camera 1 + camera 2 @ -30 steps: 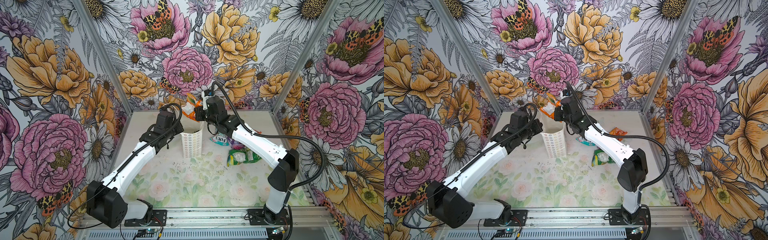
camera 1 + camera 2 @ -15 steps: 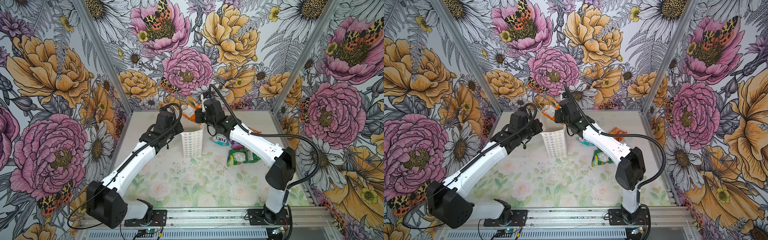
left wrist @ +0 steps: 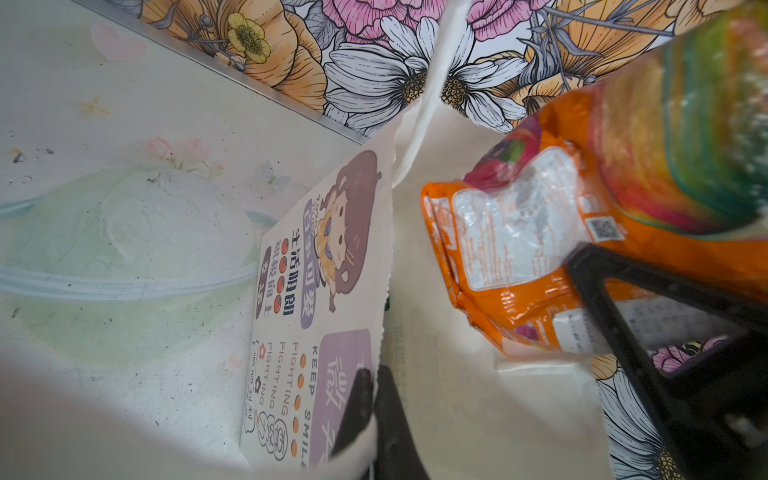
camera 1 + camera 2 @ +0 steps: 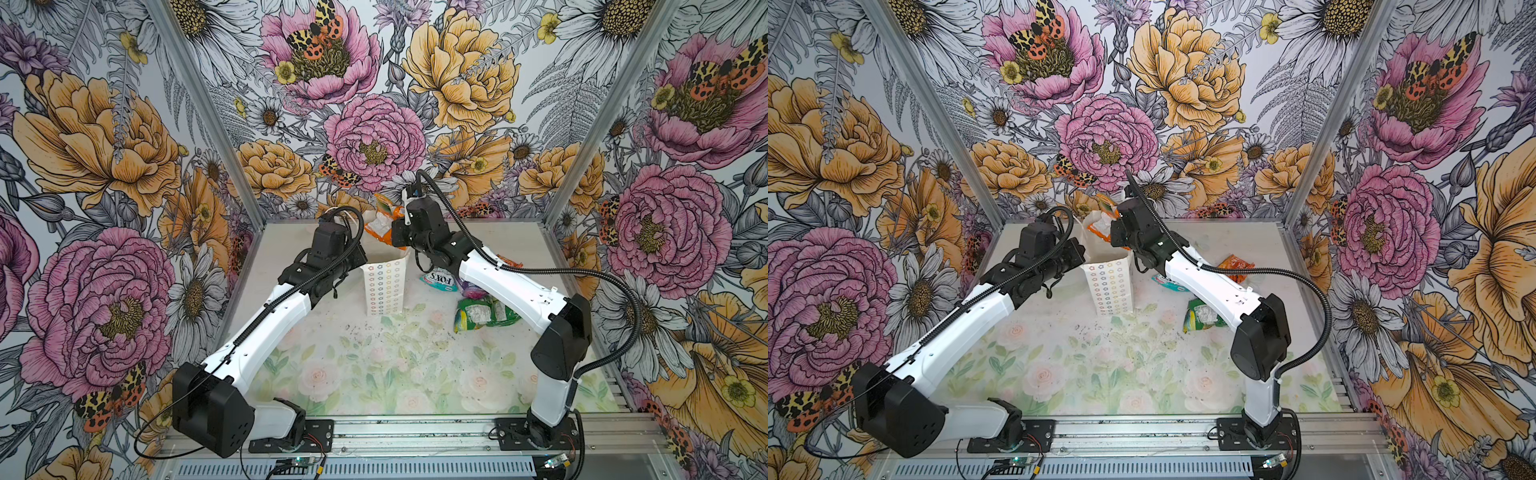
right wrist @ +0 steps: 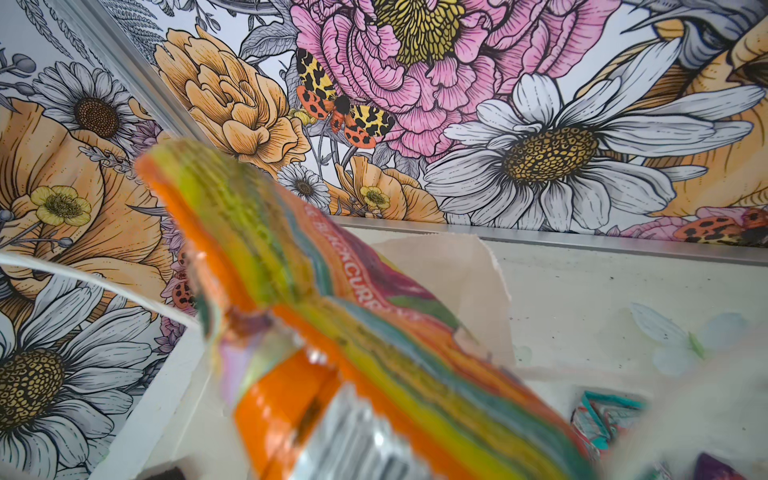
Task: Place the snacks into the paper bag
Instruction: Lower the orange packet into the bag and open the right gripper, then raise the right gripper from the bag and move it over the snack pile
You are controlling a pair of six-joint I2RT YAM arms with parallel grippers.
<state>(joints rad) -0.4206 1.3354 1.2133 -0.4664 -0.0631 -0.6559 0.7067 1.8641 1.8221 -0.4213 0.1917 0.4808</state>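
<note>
– Toward the back of the pale flower-printed tabletop (image 4: 374, 365), what stands there?
– A tall white paper bag (image 4: 384, 286), upright, its ring-patterned side facing the front and its mouth wide open.
– Who has hold of it?
– The left gripper (image 3: 375, 374). In the left wrist view its two black fingers are pressed together on the bag's top rim, just beside the printed cartoon girl (image 3: 345, 232).
– And the right gripper (image 4: 395, 232)?
– It hangs over the bag's mouth with a crinkly orange snack packet (image 4: 380, 222) at its fingers. The packet is tilted and sits above the rim. One black finger (image 3: 602, 299) lies across the packet's lower edge, but I cannot tell whether the jaws are clamped on it or slack.
– Where are the other snacks?
– On the tabletop to the right of the bag, around the right arm. A teal packet marked "FOX'S" (image 4: 438, 280) lies nearest the bag, with a purple packet (image 4: 471, 289) just beside it. A green packet (image 4: 482, 316) lies nearer the front, and a second orange packet (image 4: 1235, 264) farther right toward the rear.
</note>
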